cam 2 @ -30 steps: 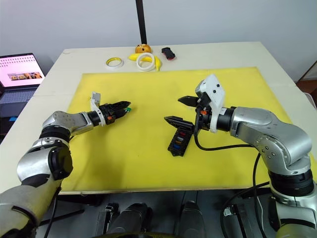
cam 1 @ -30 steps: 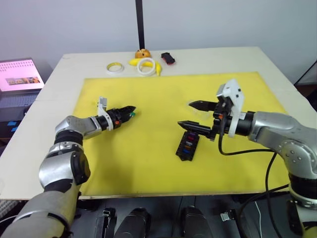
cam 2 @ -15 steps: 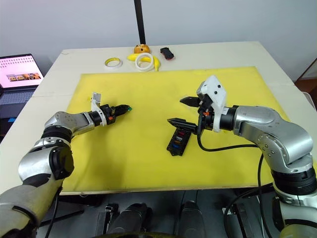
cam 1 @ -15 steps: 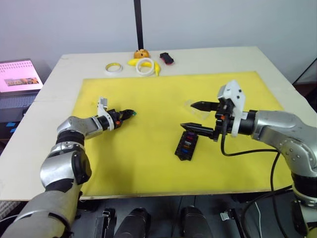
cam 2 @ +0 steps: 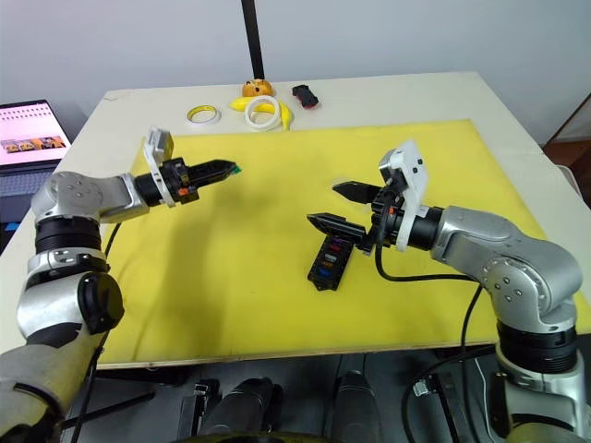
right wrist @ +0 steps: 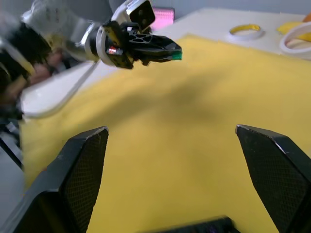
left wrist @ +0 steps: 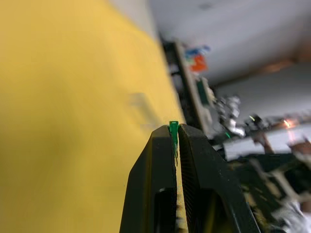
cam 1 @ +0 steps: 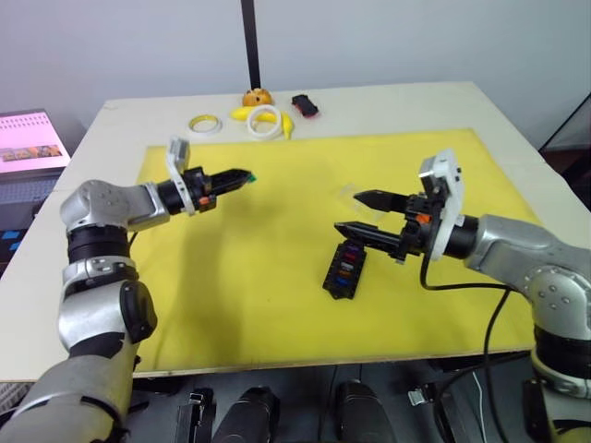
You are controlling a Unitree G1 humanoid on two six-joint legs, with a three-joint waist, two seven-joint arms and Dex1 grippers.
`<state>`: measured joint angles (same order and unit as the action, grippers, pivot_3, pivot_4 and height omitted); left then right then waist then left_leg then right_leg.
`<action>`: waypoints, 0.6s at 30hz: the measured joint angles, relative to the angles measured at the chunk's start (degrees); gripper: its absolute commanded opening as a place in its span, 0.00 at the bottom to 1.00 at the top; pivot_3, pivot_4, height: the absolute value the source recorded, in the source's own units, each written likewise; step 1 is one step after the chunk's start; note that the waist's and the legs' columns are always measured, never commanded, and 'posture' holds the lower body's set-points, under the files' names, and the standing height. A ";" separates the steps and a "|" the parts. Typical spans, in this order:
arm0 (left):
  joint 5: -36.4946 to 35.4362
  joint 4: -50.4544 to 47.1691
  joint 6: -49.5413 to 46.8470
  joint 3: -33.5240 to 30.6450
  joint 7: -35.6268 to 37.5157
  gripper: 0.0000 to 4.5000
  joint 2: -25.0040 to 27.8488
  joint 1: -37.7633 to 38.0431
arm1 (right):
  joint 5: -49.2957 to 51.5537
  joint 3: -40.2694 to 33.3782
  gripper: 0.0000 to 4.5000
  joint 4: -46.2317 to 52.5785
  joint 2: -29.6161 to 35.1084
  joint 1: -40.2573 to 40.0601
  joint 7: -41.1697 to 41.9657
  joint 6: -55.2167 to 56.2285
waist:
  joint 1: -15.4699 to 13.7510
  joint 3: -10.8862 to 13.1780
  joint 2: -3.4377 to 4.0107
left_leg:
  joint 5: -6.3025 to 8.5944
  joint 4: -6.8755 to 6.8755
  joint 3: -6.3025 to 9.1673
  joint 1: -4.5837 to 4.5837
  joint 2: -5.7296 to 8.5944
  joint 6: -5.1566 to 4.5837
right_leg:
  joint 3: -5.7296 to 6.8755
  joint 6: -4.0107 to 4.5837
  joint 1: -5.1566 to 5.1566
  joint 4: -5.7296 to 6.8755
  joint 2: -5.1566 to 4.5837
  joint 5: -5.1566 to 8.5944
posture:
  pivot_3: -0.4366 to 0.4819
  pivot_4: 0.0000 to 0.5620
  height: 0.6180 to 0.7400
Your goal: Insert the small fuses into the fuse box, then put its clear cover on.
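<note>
My left gripper is shut on a small green fuse, held above the far left part of the yellow mat. The green fuse also shows at that gripper's tips in the right wrist view. The black fuse box lies on the mat right of centre, with several coloured fuses in its slots. My right gripper hovers open well above the box's far end, nothing between its fingers. The clear cover lies faintly visible on the mat behind the right gripper's far finger.
Along the table's far edge lie a yellow tape ring, a white tape ring, an orange object and a small black-and-red object. A black pole rises behind them. A laptop sits off the table's left.
My left gripper has shut on the green fuse and raised it off the mat. The right gripper has stayed open over the fuse box. The camera has shifted slightly.
</note>
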<state>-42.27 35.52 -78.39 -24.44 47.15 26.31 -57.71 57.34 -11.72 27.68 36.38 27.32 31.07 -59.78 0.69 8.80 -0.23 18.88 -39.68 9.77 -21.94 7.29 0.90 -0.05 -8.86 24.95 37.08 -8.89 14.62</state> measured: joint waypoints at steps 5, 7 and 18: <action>-7.34 -9.91 -6.16 -1.20 -1.26 0.01 -6.46 -0.22 | 12.10 -2.68 1.00 -3.21 -10.96 4.45 -15.79 -2.30 | 0.09 0.00 0.00 | 0.00 0.01 -0.01 0.01 -0.02 0.00 | -0.01 0.00 0.02 0.00 0.02 0.00 | 0.48 0.27 1.00; -9.00 -11.61 -7.55 -1.21 -2.23 0.01 -8.32 -0.24 | 15.77 -2.54 1.00 -3.43 -13.07 4.62 -20.47 -2.39 | 0.15 0.00 0.01 | 0.00 0.01 -0.01 0.00 -0.02 0.00 | -0.01 0.00 0.03 0.00 0.02 0.00 | 0.48 0.27 1.00; -13.50 -13.70 -7.75 -3.35 -7.49 0.00 -12.08 0.26 | 30.07 -0.73 0.71 -4.96 -17.20 4.37 -35.79 1.76 | 0.31 0.00 0.01 | 0.00 0.03 -0.03 0.01 -0.03 0.01 | -0.04 0.00 0.07 0.01 0.06 0.00 | 0.48 0.27 1.00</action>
<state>-55.78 21.83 -86.14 -27.79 39.66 14.23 -57.45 87.41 -12.45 22.72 19.18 31.68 -4.72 -58.01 0.99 8.80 -0.22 18.88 -39.65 9.74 -21.93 7.26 0.91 -0.10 -8.85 25.01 37.09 -8.82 14.62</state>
